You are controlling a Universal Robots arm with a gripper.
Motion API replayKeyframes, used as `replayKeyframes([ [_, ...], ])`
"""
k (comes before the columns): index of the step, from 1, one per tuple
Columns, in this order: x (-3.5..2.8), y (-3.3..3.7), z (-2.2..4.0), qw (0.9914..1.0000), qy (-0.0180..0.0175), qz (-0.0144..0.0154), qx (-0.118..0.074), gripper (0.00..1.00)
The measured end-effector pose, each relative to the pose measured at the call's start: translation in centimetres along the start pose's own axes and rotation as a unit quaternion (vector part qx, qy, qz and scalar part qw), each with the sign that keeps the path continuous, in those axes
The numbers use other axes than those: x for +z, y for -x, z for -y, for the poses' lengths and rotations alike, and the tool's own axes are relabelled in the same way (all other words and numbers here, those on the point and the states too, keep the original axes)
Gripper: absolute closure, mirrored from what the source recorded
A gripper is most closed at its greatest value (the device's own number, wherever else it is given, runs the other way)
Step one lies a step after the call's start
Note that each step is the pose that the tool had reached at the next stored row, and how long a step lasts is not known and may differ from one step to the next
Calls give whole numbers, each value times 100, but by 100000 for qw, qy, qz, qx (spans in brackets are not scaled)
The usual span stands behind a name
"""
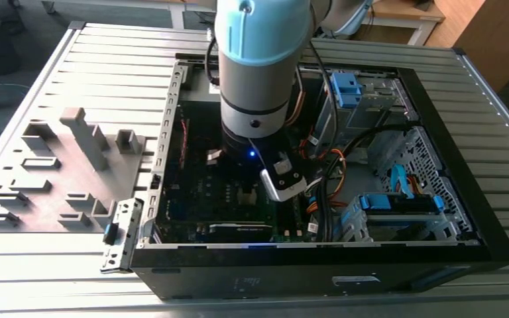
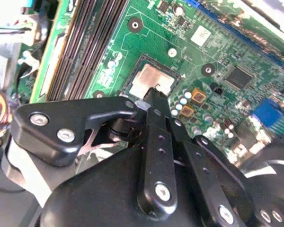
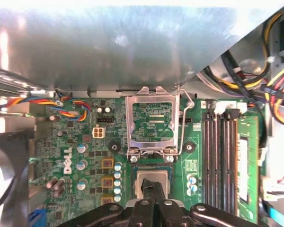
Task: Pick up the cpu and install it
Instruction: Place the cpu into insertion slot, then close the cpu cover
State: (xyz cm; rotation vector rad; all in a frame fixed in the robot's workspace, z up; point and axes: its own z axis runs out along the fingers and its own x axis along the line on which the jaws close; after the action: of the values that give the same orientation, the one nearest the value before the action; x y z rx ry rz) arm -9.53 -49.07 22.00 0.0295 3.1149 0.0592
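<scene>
The pick-up part of the task looks done. In both wrist views the cpu (image 2: 151, 78) lies flat inside the CPU socket (image 3: 154, 166) on the green motherboard (image 2: 217, 52), silver top up, its edges square with the socket frame. Whether it is fully seated cannot be judged from these angles. The gripper (image 2: 154, 94) hangs directly over the chip, with its black fingers (image 3: 154, 189) drawn together into a single tip that carries nothing. That tip covers one edge of the metal top and seems to touch it, though contact is hard to confirm. The locking is not done: in the first wrist view the socket's load plate (image 3: 130, 123) stands hinged open between the socket and the case's metal wall. Its wire lever (image 3: 182, 127) is raised alongside, not latched. The memory slots (image 3: 222, 156) run just beside the socket. In the exterior view the robot arm (image 1: 254, 66) reaches straight down into the open computer case (image 1: 307, 268). The blue-tabbed drive cage (image 1: 400, 202) sits at about four o'clock from the wrist, and a grey parts fixture (image 1: 69, 165) lies on the slatted table (image 1: 113, 59) at nine o'clock, outside the case.
</scene>
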Motion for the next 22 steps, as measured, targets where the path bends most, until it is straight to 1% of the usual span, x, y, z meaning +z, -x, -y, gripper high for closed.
replayKeyframes([
  [1, -36, 1, -1, 100000, -2, -3, -1, 89],
  [3, -208, 6, -8, 100000, 17, 4, -2, 89],
  [4, -208, 6, -8, 100000, 26, 10, -1, 89],
  [6, -242, 6, -9, 100000, 7, 0, -4, 89],
  [15, -242, 6, -10, 100000, 12, 2, -3, 89],
  [17, -240, 15, -13, 100000, 14, -3, -124, 89],
  [22, -235, 30, -13, 99979, 51, -83, -2048, 89],
])
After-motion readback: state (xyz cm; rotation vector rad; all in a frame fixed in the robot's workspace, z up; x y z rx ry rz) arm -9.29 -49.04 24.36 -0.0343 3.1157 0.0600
